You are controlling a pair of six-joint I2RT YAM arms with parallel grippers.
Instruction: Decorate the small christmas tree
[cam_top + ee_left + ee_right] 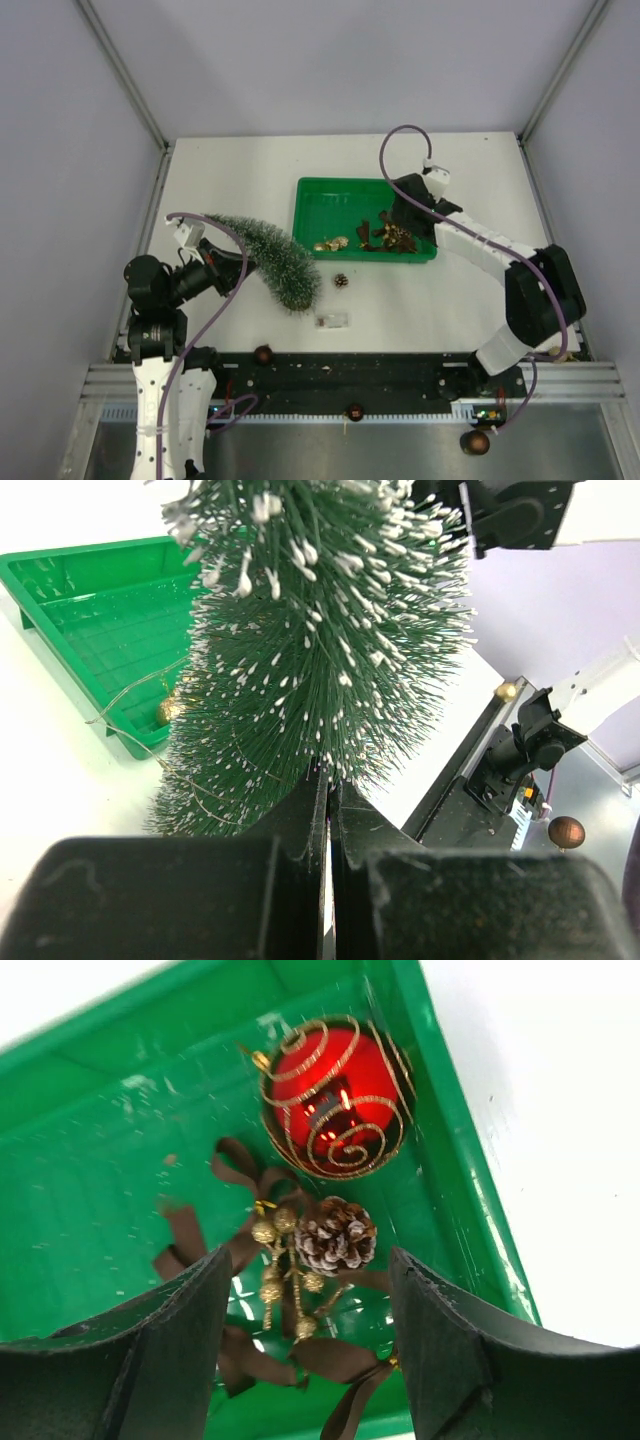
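Tree held out, ornament lined up for picking

The left hand [328, 780], pinched together on its bristles, holds the small christmas tree [275, 255] tilted just ahead, probably for hanging. The right hand [308, 1265], fingers apart, hangs over a pine cone ornament [335, 1233] in the green tray [120, 1160], with a red bauble [330, 1090] beyond.

From high behind the near edge, the top camera looks down over the whole white table [450, 300]. The left wrist camera sits close to the bristly white-tipped green tree [320, 630]. The right wrist camera looks closely down into the flat green plastic tray [100, 1140], which all three views share.
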